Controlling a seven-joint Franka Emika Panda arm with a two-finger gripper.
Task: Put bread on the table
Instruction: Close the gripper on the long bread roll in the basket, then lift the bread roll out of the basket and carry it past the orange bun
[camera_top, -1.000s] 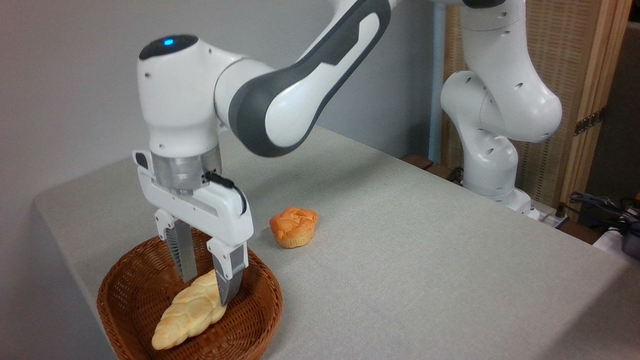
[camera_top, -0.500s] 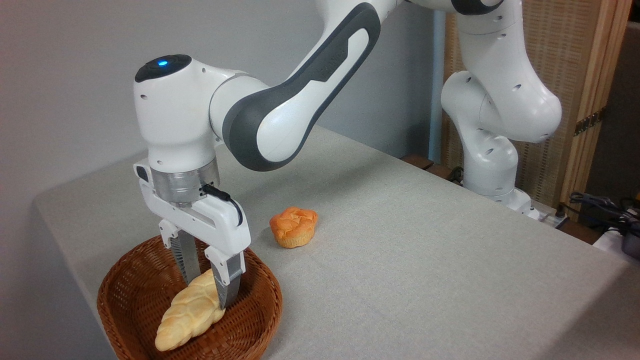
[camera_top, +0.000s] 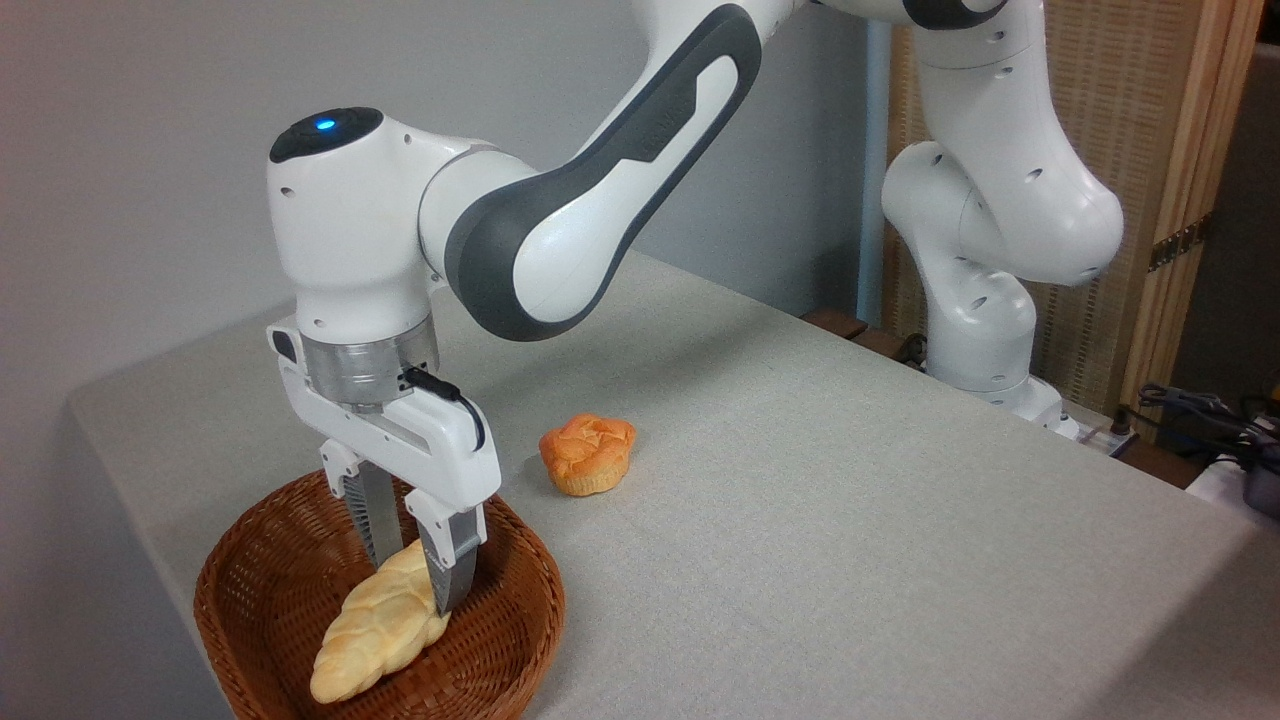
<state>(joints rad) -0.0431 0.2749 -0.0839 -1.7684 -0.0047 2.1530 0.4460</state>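
The bread (camera_top: 372, 632), a pale golden braided loaf, lies slanted inside the brown wicker basket (camera_top: 545, 590) at the front left of the grey table (camera_top: 820, 520). My gripper (camera_top: 414, 578) reaches straight down into the basket. Its two fingers stand on either side of the loaf's upper end and are closing on it. The far finger's tip is hidden behind the loaf. The loaf's lower end rests on the basket floor.
A small round orange bun (camera_top: 588, 453) sits on the table just right of the basket. The arm's white base (camera_top: 985, 330) stands at the table's far right edge, with cables (camera_top: 1200, 410) beside it and a wooden screen behind.
The gripper has come down a little further into the basket and its fingers have narrowed towards the loaf's upper end. The loaf has shifted slightly.
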